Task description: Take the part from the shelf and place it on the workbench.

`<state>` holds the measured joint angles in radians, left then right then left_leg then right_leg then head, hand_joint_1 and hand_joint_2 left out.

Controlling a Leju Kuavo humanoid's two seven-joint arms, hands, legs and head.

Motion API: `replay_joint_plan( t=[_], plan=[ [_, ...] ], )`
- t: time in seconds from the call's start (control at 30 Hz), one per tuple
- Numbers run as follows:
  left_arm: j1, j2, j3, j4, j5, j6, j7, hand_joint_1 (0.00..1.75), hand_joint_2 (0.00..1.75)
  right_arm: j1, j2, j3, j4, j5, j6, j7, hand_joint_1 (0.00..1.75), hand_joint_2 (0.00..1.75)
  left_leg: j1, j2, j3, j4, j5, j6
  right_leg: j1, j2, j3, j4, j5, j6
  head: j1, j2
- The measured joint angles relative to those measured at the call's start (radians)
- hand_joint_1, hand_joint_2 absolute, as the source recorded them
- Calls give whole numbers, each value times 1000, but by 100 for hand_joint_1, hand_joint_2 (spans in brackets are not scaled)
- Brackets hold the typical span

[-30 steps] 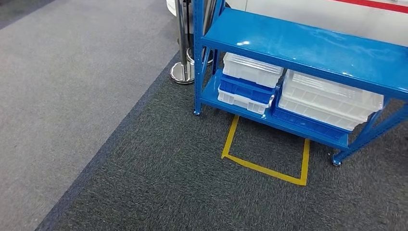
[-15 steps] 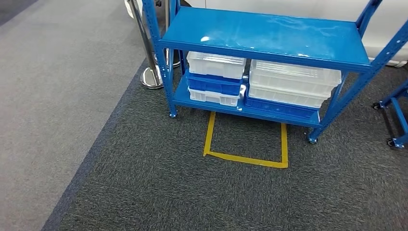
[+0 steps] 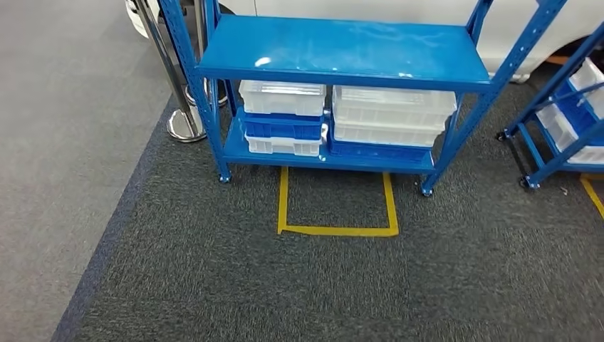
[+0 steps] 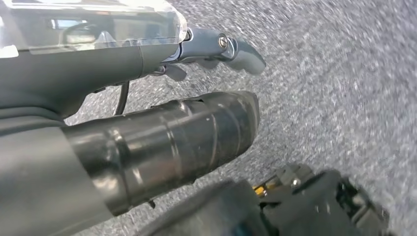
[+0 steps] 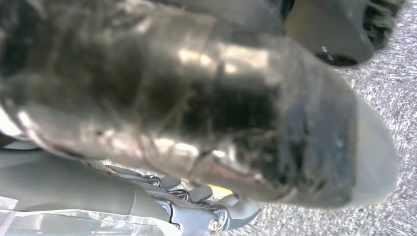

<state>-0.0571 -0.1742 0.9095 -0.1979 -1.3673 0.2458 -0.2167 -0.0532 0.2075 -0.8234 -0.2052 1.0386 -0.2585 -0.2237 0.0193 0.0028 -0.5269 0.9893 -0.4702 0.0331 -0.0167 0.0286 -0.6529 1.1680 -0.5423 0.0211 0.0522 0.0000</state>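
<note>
Two stacks of bins on the lower deck of the blue shelf (image 3: 342, 50), centre-top of the head view: left stack white bin (image 3: 281, 96) over blue bin (image 3: 281, 127), right stack wider white bins (image 3: 392, 114), all long side across the frame, set that way to fit the deck. Part not discernible, probably inside a bin, so heading and long axis impossible to tell. Top deck bare. Yellow tape square (image 3: 335, 230) on the carpet just in front, likely a standing mark for reaching in. Chrome stanchion (image 3: 184, 125) upper left, second rack (image 3: 563, 121) right edge. Left hand (image 4: 187, 123) hanging over carpet, thumb and fingers apart, nothing in it. Right hand (image 5: 221, 123) close and blurred in its view, but open and empty. Step judged: approach, pick not yet begun
</note>
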Motion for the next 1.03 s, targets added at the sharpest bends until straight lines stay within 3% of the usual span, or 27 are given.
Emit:
replay_joint_plan(
  t=[0.07, 0.1, 0.13, 0.17, 0.23, 0.27, 0.3, 0.37, 0.43, 0.5, 0.57, 0.6, 0.63, 0.7, 0.77, 0.9, 0.97, 1.03],
  plan=[
    [3, 0, 1, 0, 2, -5, 2, 0, 0, -1, 0, 0, 0, 3, 1, 0, 0, 0, -2, 28, -1, 1, -1, 2, -2, -18, -52, 109, -44, 4, 0, 0],
    [4, 1, 2, 0, 3, -7, 4, 0, 0, 0, 0, 0, 0, 5, 2, 0, 0, 0, -3, 42, -1, 1, -3, 1, -3, -21, -57, 122, -40, 6, 0, 0],
    [3, 1, 2, 0, 4, -9, 6, 0, 0, 0, 0, 1, 0, 7, 2, 0, 0, 0, -3, 54, 0, 2, -5, 0, -4, -26, -44, 100, -19, 6, 0, 0],
    [2, 1, 3, 0, 4, -11, 8, 0, 0, 1, -1, 1, 0, 8, 3, 0, 0, 0, -3, 65, 2, 4, -7, -3, -5, -37, -11, 42, 14, 5, 0, 0],
    [0, 1, 5, 0, 6, -12, 13, 0, 0, -1, -2, 1, 0, 10, 3, 0, 0, 0, -6, 84, 7, 7, -15, -13, 1, -83, 57, -89, 60, -5, 0, 0],
    [-1, 1, 7, 0, 6, -13, 16, 0, 0, -3, -2, 1, 0, 11, 3, 0, 0, 0, -8, 92, 10, 9, -18, -19, 5, -98, 76, -127, 68, -11, 0, 0],
    [-2, 1, 9, 0, 6, -13, 19, 0, 0, -4, -2, 2, 0, 12, 3, 0, 0, 0, -10, 101, 13, 9, -20, -25, 9, -103, 80, -141, 67, -17, 0, 0],
    [-6, 1, 13, 0, 7, -13, 25, 0, 0, -4, -2, 3, 0, 13, 3, 0, 0, 0, -10, 114, 20, 8, -24, -37, 11, -80, 78, -143, 70, -29, 0, 0],
    [-7, 1, 16, 0, 7, -14, 31, 0, 0, -5, -2, 5, 0, 14, 2, 2, 0, 0, -6, 81, 12, 37, -51, -48, 6, -63, 80, -150, 77, -44, -1, 0],
    [-5, 1, 18, 0, 7, -15, 34, 0, 0, -6, -2, 6, 0, 15, 1, 5, 0, 0, -2, 28, -35, 143, -115, -53, 4, -48, 79, -153, 80, -54, -1, 0],
    [-3, 1, 19, 0, 7, -17, 33, 0, 0, -7, -2, 6, 0, 15, -1, 7, 0, 0, -2, 9, -95, 266, -164, -55, 7, -32, 76, -151, 80, -58, -1, 0],
    [-2, 1, 19, 0, 6, -18, 31, 0, 0, -7, -2, 7, 0, 15, -1, 9, 0, 0, -2, 7, -108, 289, -161, -55, 8, -24, 76, -149, 80, -59, -1, 0],
    [-1, 1, 19, 0, 6, -19, 27, 0, 0, -6, -2, 7, 0, 15, -1, 12, 0, 0, -2, 6, -105, 276, -139, -54, 9, -17, 76, -146, 79, -58, -1, 0],
    [0, 1, 19, 0, 5, -20, 20, 0, 0, -6, -1, 7, 0, 15, 0, 16, 0, 0, -2, 3, -57, 158, -67, -47, 9, -6, 77, -142, 76, -56, -1, 0],
    [-2, 2, 19, 0, 4, -20, 18, 0, 0, -6, 0, 7, 0, 16, 3, 18, 0, 0, -5, -2, -13, 49, -27, -38, 12, 0, 76, -138, 73, -48, -1, 0],
    [-3, 4, 20, 0, 2, -20, 25, 0, 0, -6, 0, 7, 1, 22, 7, 23, 0, 0, -7, -4, 0, 13, -17, -20, 11, 1, 74, -136, 71, -25, -1, 0],
    [-4, 4, 20, 0, 1, -20, 30, 0, 0, -6, 0, 8, 1, 25, 8, 24, 0, 0, -2, 2, 4, 4, -9, -6, 11, -8, 53, -84, 34, -15, 0, 0],
    [-5, 4, 20, 0, 1, -20, 34, 0, 0, -6, 0, 8, 1, 28, 9, 24, 0, 0, -1, 6, 3, 3, -7, -1, 9, -15, 12, 6, -21, -11, 1, 0]
  ],
)
